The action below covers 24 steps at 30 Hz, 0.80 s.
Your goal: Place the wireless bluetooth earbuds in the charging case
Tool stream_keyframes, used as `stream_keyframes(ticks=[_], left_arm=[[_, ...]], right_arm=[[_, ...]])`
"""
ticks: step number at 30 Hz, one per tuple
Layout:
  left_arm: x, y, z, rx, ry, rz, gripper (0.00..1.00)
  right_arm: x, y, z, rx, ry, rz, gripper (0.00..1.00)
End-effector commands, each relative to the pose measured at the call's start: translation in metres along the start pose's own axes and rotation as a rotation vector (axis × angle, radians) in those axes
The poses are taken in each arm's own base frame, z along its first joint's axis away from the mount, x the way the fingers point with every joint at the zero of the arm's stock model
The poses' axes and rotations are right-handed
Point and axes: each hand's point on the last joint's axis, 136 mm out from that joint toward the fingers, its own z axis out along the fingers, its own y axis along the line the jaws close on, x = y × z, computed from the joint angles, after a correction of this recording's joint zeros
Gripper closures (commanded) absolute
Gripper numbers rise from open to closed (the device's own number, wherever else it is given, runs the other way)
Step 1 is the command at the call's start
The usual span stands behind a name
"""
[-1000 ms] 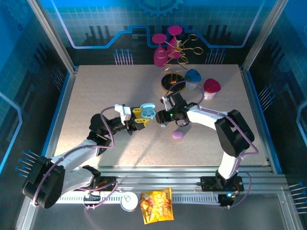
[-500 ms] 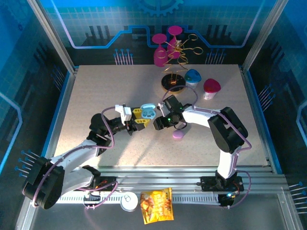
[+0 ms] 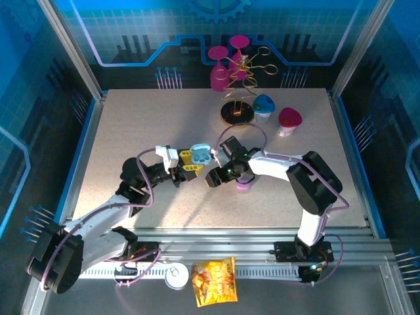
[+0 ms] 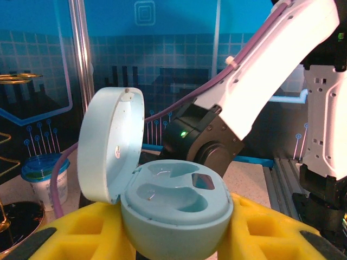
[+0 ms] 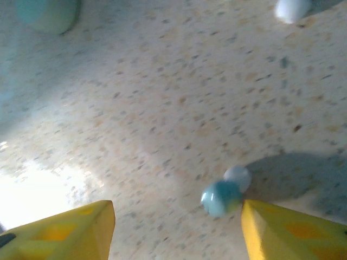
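Left claw (image 3: 191, 164) is pressed onto the pale blue, pill-shaped plastic charging case (image 4: 174, 208), pinching its lower half between yellow pads (image 4: 260, 227). The hinged lid (image 4: 110, 145) stands open and upright, the two moulded hollows facing up. From above, the charging case is held near the middle of the speckled beige table (image 3: 131, 125). Right claw (image 5: 178, 230) points down at the table just beside it, yellow fingers spread wide. Between them on the table lies a tiny pale blue plastic earbud (image 5: 220, 198), outside the charging case, with a small whitish rounded piece (image 5: 237, 176) touching it; second bud or part of the same one, cannot tell. The earbud lies close to one finger and well apart from the other; contact cannot be told. A lilac pill-shaped case (image 3: 244, 185) lies partly under the right arm. At the far edge: two pink wine glasses (image 3: 223, 69), a gold wire stand (image 3: 237, 111), a blue-topped cup (image 3: 264, 107) and a red-topped cup (image 3: 289, 121).
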Motion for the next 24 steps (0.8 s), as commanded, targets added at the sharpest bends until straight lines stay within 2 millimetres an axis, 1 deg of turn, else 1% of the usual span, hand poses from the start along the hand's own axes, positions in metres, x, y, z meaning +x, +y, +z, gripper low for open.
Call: stream_keyframes(ticks=[1,5,7,11,14,18,20,24], left_arm=[[-0.003,0.001,-0.004,-0.017,-0.010,0.017,0.79],[-0.005,0.001,-0.004,-0.019,-0.015,0.013,0.79],[-0.008,0.001,-0.003,-0.019,-0.018,0.013,0.79],[-0.014,0.003,0.001,-0.013,-0.008,0.027,0.79],[-0.017,0.003,0.002,-0.008,-0.003,0.046,0.79],[-0.019,0.003,0.000,-0.018,-0.009,0.043,0.79],[-0.018,0.003,-0.001,-0.023,-0.013,0.037,0.79],[-0.019,0.000,-0.003,-0.024,0.001,0.042,0.79]], right_arm=[[-0.016,0.027,-0.018,-0.095,-0.091,-0.047,0.38],[-0.023,0.007,-0.018,0.019,-0.103,-0.060,0.37],[-0.029,0.003,-0.015,0.041,-0.098,-0.081,0.36],[-0.040,0.009,-0.005,-0.002,-0.071,-0.107,0.36],[-0.045,0.013,0.007,-0.046,-0.060,-0.116,0.37],[-0.041,0.013,0.021,-0.084,-0.014,-0.105,0.37],[-0.036,0.014,0.025,-0.102,0.006,-0.105,0.38],[-0.023,0.009,0.027,-0.104,0.039,-0.096,0.38]])
